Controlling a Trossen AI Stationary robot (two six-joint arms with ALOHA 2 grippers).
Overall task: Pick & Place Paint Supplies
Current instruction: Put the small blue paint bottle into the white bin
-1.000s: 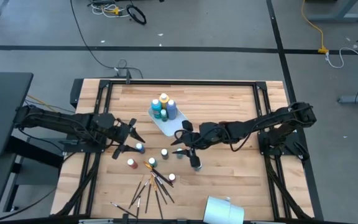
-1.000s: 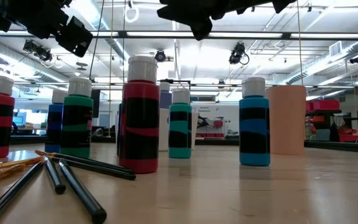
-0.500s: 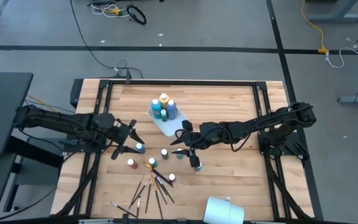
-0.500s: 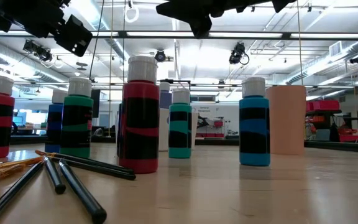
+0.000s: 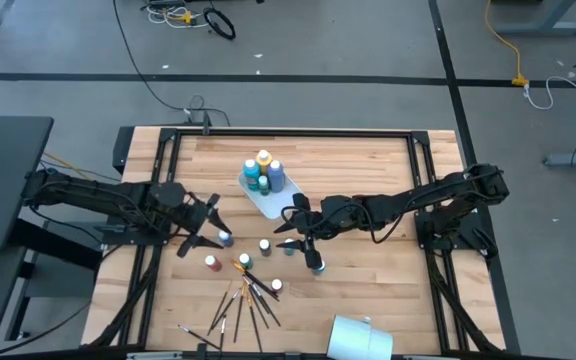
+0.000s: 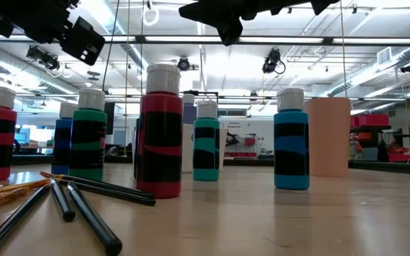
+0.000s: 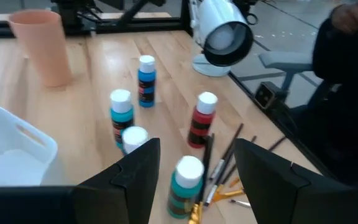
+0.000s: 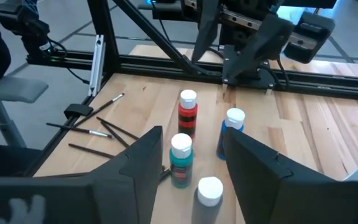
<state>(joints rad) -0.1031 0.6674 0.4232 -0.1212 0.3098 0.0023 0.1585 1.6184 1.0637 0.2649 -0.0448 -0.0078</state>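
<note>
Several small paint bottles stand upright on the wooden table [image 5: 368, 160]: a red one [image 6: 161, 131], a green one [image 6: 89, 135], a teal one [image 6: 206, 142], a blue one [image 6: 291, 139]. More bottles stand in a white tray [image 5: 268, 197]. Dark-tipped brushes [image 5: 243, 305] lie flat near the table's near edge. My left gripper [image 5: 206, 228] hangs open above the loose bottles, with a green bottle [image 7: 188, 180] showing between its fingers. My right gripper [image 5: 286, 228] is open too, above a grey bottle [image 8: 209, 196] and a teal bottle [image 8: 180, 158].
A white lamp stands at the near edge. A peach cup [image 6: 327, 135] stands upright beyond the blue bottle. The two grippers face each other across the cluster of loose bottles. Bare wood lies on the table's right half.
</note>
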